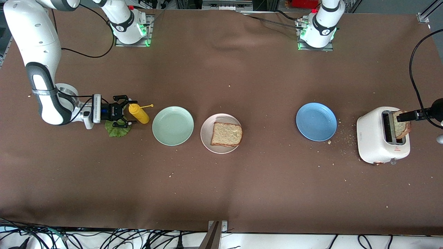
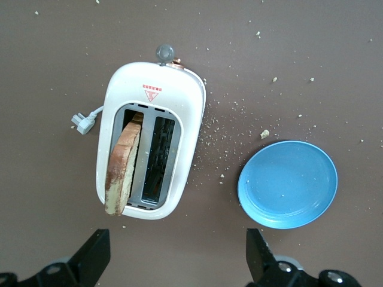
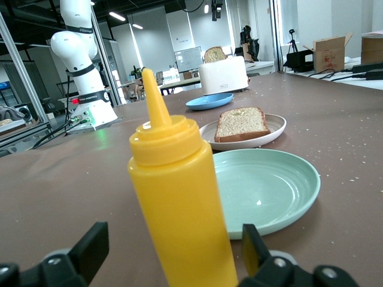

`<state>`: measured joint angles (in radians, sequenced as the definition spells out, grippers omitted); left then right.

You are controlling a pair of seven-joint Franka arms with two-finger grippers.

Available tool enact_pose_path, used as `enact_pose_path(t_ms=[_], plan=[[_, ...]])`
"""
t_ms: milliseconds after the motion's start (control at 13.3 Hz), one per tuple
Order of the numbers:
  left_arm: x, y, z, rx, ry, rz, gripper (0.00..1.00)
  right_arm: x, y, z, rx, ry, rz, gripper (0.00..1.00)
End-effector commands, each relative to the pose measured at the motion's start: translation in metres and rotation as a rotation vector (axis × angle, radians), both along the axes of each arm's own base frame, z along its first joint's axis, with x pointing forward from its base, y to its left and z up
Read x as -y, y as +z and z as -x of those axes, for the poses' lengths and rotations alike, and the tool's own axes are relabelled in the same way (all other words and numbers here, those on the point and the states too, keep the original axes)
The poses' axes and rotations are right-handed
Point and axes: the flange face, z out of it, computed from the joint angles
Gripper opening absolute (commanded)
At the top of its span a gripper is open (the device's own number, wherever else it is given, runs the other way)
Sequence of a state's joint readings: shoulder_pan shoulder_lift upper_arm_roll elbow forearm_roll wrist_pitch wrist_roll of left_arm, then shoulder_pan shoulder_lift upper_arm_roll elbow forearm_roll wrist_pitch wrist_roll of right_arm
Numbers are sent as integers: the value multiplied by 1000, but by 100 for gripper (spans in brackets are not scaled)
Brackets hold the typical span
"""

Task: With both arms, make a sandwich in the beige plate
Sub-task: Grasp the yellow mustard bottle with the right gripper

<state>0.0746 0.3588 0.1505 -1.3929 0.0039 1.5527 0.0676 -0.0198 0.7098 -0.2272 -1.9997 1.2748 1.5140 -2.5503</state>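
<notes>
A white toaster (image 2: pixel 151 140) is being viewed from above — a bread slice (image 2: pixel 121 170) is standing in one slot, a blue plate (image 2: pixel 288 184) lying beside it, the left gripper's (image 2: pixel 178 260) fingers (image 2: pixel 93 258) spread wide

Yellow squeeze bottle (image 1: pixel 139 113), mint-green plate (image 1: pixel 173 125), blue plate (image 1: pixel 316 121) — white toaster (image 1: pixel 377 136)

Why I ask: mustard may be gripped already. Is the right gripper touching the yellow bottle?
Apart: the right wrist view shows the right gripper with fingers clear on both sides of the yellow bottle.
</notes>
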Motion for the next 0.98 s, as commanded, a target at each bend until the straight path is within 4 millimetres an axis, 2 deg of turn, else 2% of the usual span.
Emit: enact_pose_path(t_ms=[0,75,301,376,601,752,902], plan=[[4,4,-2,-6,-28,-28,100,-8,4,-7,21,2,-34,22],[4,4,-2,-6,-26,-28,100,-8,6,-8,30,4,-33,2],[4,4,-2,-6,-28,-28,100,-3,30,-29,51,1,-23,0],[3,3,-2,-8,-37,-27,100,-3,40,-34,8,-3,-12,0],[3,2,-1,-13,-38,-26,100,0,102,-61,-99,-11,87,0],[4,1,-2,-14,-36,-25,100,-17,156,-93,-145,-16,235,0],[4,-1,-2,-19,-39,-24,100,-55,205,-125,-179,-38,420,0]])
